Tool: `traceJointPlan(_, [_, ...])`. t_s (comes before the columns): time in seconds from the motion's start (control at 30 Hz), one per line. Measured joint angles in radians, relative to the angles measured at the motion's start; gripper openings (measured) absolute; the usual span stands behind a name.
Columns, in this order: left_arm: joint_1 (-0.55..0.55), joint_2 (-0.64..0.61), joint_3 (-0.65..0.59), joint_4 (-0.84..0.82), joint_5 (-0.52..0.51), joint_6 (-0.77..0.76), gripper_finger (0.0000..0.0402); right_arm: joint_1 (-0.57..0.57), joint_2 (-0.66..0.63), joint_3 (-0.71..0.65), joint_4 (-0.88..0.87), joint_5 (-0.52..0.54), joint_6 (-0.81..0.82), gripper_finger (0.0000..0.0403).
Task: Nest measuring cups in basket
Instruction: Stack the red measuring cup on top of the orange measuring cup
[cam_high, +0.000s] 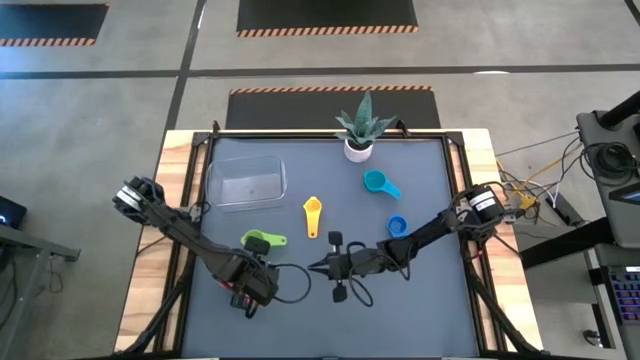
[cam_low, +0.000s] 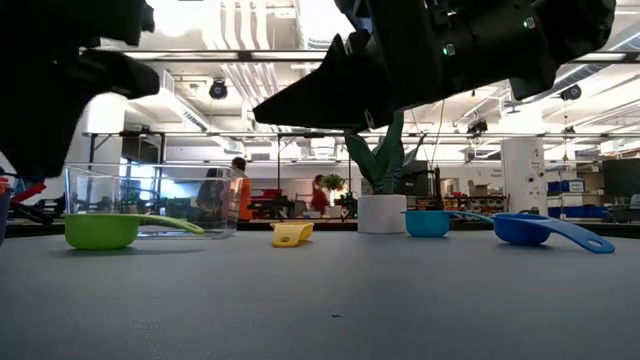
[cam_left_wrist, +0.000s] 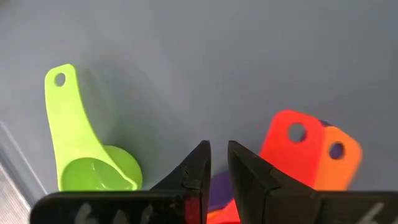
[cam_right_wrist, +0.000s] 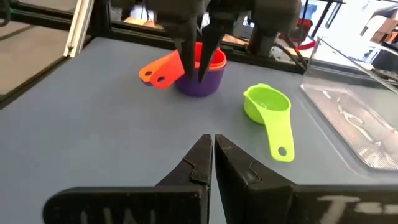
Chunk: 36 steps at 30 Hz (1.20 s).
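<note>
Left tool (cam_right_wrist: 200, 59) nearly closed, tips pinching the rim of the purple cup (cam_right_wrist: 200, 81) with red (cam_right_wrist: 211, 57) and orange (cam_right_wrist: 155, 68) nested inside, just beside green cup (cam_right_wrist: 268, 106). Right tool (cam_right_wrist: 213, 155) closed, empty, near green cup. Basket (cam_high: 245, 182) beyond it.

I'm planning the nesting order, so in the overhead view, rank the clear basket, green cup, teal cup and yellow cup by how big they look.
1. Basket, clearly largest.
2. Green cup and teal cup: look about alike, so unranked.
3. Yellow cup: smallest bowl, though its handle is long.
</note>
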<state>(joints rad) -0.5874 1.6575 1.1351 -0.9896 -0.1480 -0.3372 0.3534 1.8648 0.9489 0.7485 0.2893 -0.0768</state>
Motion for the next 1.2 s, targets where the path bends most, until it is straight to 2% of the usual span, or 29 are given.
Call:
traceJointPlan(0.13, [-0.001,0.015,0.004,-0.027,-0.002,0.015,0.0033,0.000,0.000,-0.001,-0.003,0.006,0.000,0.0008])
traceJointPlan(0.23, [-0.001,0.013,0.013,-0.028,-0.002,0.026,0.0007,0.000,0.000,0.006,-0.002,0.010,-0.002,0.0008])
traceJointPlan(0.33, [-0.004,0.012,0.015,-0.030,-0.002,0.037,0.0002,0.000,0.000,0.010,-0.003,0.010,-0.004,0.0008])
traceJointPlan(0.67, [-0.024,0.011,0.014,-0.023,0.002,0.040,0.0000,0.000,0.000,0.007,-0.008,0.026,-0.002,0.0008])
traceJointPlan(1.2, [-0.087,0.010,0.016,-0.038,0.113,0.004,0.0000,0.000,0.000,0.007,-0.010,0.027,0.005,0.0008])
